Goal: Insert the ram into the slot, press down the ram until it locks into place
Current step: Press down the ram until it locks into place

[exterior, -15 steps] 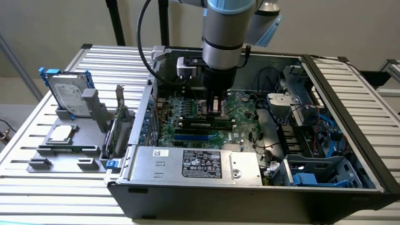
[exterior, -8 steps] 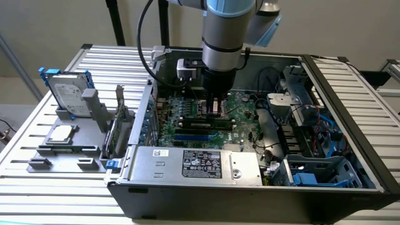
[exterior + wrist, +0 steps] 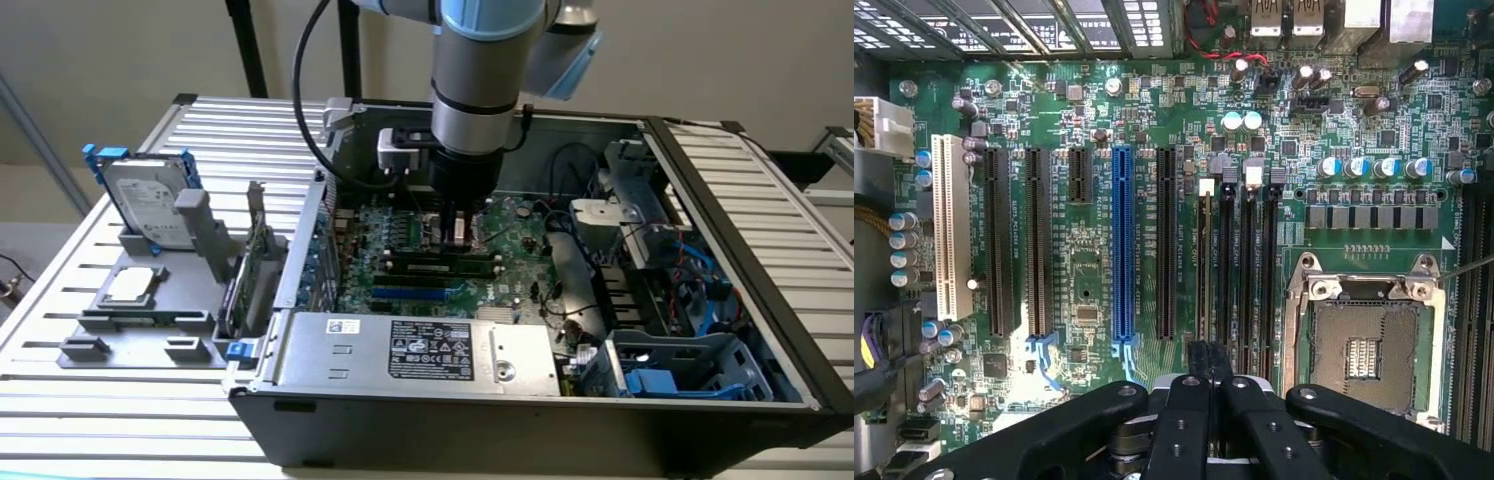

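One open computer case (image 3: 747, 330) is seen lying on a slatted table (image 3: 80, 400), with a motherboard (image 3: 400, 270) held inside it. One grey fixture tray (image 3: 134, 325) is set at the exterior view's left, carrying one upright hard drive (image 3: 140, 200). One arm is lowered into the case, its gripper (image 3: 457, 232) closed just above the ram (image 3: 441, 267), which is seated along its slot (image 3: 387, 268). Four parallel black memory sockets (image 3: 1239, 270) are counted in the wrist view beside one blue slot (image 3: 1122, 240) and one CPU socket (image 3: 1364, 340), with the ram's edge (image 3: 1203, 265) standing in the socket nearest the blue one.
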You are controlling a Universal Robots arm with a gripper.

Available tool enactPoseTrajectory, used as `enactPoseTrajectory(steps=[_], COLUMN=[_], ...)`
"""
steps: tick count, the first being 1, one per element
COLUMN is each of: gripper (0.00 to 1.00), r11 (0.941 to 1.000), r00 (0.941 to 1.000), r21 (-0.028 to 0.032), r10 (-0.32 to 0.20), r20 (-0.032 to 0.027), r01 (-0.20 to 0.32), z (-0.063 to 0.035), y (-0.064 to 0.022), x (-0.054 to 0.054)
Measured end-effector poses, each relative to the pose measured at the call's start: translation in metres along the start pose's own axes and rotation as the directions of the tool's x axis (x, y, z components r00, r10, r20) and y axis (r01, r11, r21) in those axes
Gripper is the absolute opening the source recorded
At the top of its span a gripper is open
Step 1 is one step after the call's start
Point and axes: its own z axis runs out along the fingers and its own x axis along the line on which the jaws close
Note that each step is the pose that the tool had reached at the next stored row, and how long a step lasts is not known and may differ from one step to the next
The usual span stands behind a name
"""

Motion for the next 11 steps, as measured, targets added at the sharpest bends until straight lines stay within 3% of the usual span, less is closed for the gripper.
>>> enactPoseTrajectory(steps=[2,7,11], gripper=[0.1,0.1,0.1], r11=[1.0,1.0,1.0], r00=[1.0,1.0,1.0], r21=[-0.0005,-0.0074,-0.0079], r10=[0.0,0.0,0.0], r20=[0.0027,0.0,0.0003], r01=[0.0,0.0,0.0], z=[-0.0027,-0.0191,-0.0221], y=[0.0,0.0001,0.0], x=[0.0,0.0,0.0])
